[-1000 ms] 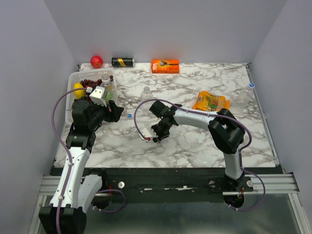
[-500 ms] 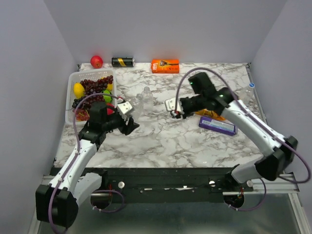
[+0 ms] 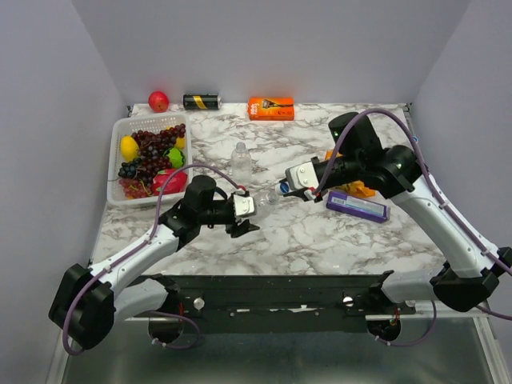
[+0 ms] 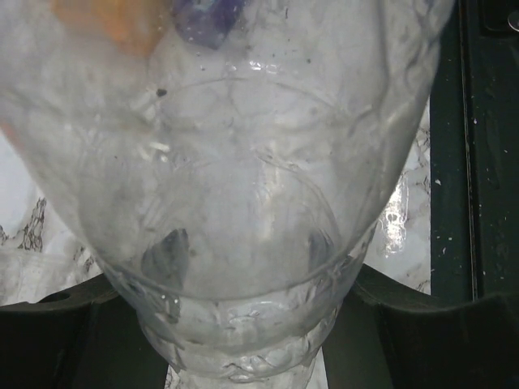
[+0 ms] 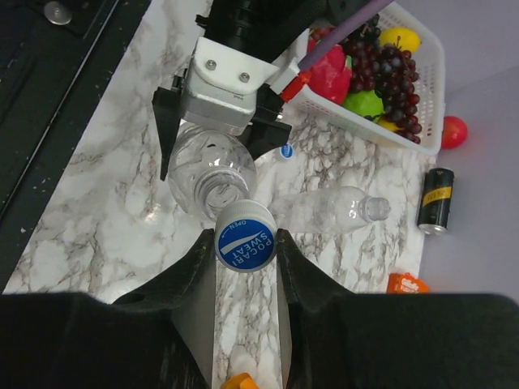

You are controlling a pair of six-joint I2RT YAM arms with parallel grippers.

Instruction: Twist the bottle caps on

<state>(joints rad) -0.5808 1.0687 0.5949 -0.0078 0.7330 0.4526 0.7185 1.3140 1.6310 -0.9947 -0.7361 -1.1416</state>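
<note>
My left gripper (image 3: 250, 210) is shut on a clear bottle (image 3: 266, 197) and holds it tilted, open mouth toward the right arm. In the left wrist view that bottle (image 4: 243, 203) fills the frame above the gripper (image 4: 243, 344). My right gripper (image 5: 246, 247) is shut on a blue bottle cap (image 5: 246, 243), which hangs just beside the held bottle's open mouth (image 5: 220, 193). In the top view this gripper (image 3: 283, 187) sits close to the bottle's neck. A second clear bottle (image 3: 241, 160) stands uncapped behind. A loose blue cap (image 5: 285, 151) lies on the marble near the left gripper (image 5: 212, 158).
A white basket (image 3: 118, 128) of fruit stands at the back left. Along the back wall are a red apple (image 3: 158, 101), a black-and-gold can (image 3: 202, 102) and an orange box (image 3: 270, 107). A purple packet (image 3: 358, 206) and an orange snack bag (image 3: 358, 189) lie under the right arm.
The left arm has reached from beside the basket out to the table's middle, bringing the bottle nearer and tilting it. The right arm has swung to the right side and holds the cap at the bottle's mouth.
</note>
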